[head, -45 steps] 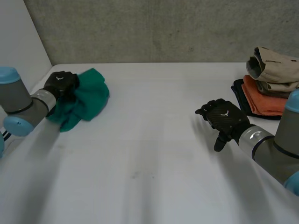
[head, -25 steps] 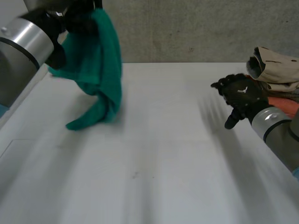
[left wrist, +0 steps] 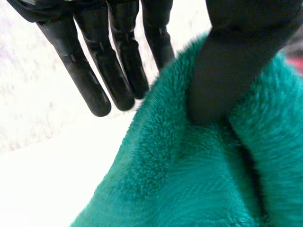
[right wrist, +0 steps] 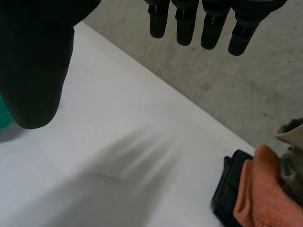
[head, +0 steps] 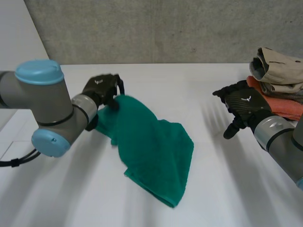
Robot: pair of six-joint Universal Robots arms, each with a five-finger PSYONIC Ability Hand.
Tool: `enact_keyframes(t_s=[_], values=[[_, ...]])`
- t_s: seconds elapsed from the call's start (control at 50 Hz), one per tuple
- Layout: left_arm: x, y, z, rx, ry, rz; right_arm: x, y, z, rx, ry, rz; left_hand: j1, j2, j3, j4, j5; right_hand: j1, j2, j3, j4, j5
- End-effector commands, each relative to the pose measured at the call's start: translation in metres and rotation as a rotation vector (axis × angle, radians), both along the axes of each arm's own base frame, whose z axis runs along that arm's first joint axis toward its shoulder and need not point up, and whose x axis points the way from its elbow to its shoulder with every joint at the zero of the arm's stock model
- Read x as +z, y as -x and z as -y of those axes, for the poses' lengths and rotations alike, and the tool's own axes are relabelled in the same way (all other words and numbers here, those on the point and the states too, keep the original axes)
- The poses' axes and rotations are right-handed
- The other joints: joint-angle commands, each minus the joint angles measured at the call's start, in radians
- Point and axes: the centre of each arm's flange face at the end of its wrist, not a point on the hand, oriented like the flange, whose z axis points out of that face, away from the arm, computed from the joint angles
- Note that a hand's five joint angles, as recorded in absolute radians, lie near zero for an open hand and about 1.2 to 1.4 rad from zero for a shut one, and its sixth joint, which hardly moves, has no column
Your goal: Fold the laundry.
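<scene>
Two arms reach over a white table (head: 189, 90). A green towel (head: 156, 151) lies crumpled across its middle, one end held up by the left hand (head: 100, 89), thumb pinching the cloth, fingers bent. A pile of folded clothes (head: 277, 75) sits at the far right edge; the right hand (head: 241, 106) hovers near it, fingers spread, holding nothing.

The scene is bright, with soft and even light. It appears to come from above: the light-blue cap (head: 39, 72) on the left arm is paler on its top than on its side. The white counter (head: 156, 90) gives much light back, and in the left wrist view it is nearly pure white with glare. The green towel (head: 156, 146) throws only a thin, faint shadow along its near edge, and its folds are darker. The grey wall (head: 165, 28) is lit evenly.
</scene>
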Motion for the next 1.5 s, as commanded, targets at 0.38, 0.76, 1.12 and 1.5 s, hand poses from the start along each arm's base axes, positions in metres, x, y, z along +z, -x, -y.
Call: enact_keyframes(t_s=[0.38, 0.76, 1.12, 1.5], values=[[-0.017, -0.042, -0.053, -0.031, 0.066, 0.263, -0.035, -0.053, -0.146, 0.345, -0.332, -0.110, -0.267, -0.296, -0.309, -0.307, -0.309, 0.101, 0.115, 0.115, 0.111, 0.100], [-0.064, -0.005, -0.012, -0.196, 0.085, 0.245, -0.077, -0.080, -0.150, 0.310, -0.212, -0.106, -0.309, -0.338, -0.351, -0.349, -0.351, 0.385, 0.399, 0.400, 0.396, 0.385], [0.083, -0.016, -0.039, -0.028, 0.382, 0.143, 0.056, -0.030, -0.060, 0.045, 0.194, -0.081, 0.578, 0.549, 0.536, 0.539, 0.536, 1.172, 1.186, 1.186, 1.182, 1.171], [0.040, -0.036, -0.077, -0.053, 0.174, 0.240, 0.056, -0.013, 0.005, 0.140, 0.004, -0.336, 0.578, 0.549, 0.536, 0.539, 0.536, 1.172, 1.186, 1.186, 1.182, 1.171]])
